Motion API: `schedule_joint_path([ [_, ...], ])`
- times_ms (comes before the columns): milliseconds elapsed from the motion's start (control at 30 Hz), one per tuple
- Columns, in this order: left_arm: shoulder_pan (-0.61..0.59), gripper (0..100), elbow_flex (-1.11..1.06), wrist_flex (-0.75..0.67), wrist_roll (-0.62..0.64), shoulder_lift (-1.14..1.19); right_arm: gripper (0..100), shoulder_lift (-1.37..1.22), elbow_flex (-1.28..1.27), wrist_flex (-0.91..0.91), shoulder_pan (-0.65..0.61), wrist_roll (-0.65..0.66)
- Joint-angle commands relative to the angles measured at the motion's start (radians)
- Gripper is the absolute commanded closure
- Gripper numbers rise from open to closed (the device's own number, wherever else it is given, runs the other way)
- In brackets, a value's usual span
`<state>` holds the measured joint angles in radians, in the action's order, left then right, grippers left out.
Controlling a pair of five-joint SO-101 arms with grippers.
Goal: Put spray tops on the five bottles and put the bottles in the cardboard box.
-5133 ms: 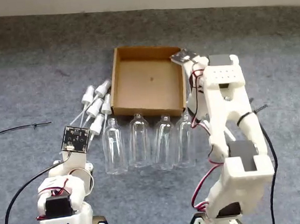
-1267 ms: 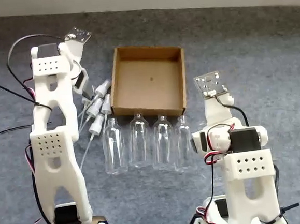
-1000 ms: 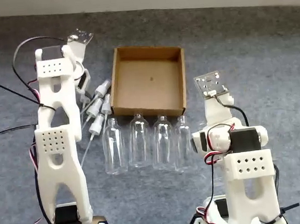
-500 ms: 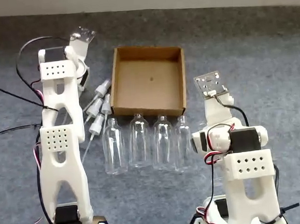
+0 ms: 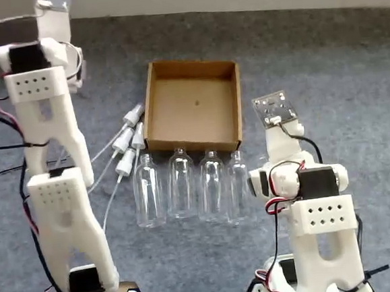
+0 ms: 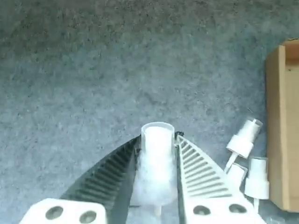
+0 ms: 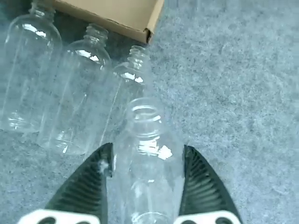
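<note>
Nubby grey cloth; left gripper pinched snug on white cylindrical spray top; right gripper closed around clear round-shouldered bottle, probably plastic

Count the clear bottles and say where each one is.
5. Four bottles lie in a row beside the cardboard box; the fifth bottle is in the right pincer.

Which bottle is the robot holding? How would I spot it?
Start at the cardboard box. A row of clear bottles lies along its near side; the held bottle is just past the row's right end, the only one between the right claw's fingers.
</note>
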<state>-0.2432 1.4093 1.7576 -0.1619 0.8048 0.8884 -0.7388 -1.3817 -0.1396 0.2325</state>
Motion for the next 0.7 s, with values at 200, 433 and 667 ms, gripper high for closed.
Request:
schedule_joint_path([
  [200,0.091,94,-0.862,0.003,-0.018,-1.006,99.4,0.219,0.008,0.226,-0.266,0.0],
  [433,0.272,94,-0.961,0.003,0.063,-1.388,99.4,0.206,0.005,0.252,-0.334,0.0],
  [667,0.503,94,-0.885,-0.133,0.184,-1.468,99.4,0.305,-0.091,0.341,-0.335,-0.002],
])
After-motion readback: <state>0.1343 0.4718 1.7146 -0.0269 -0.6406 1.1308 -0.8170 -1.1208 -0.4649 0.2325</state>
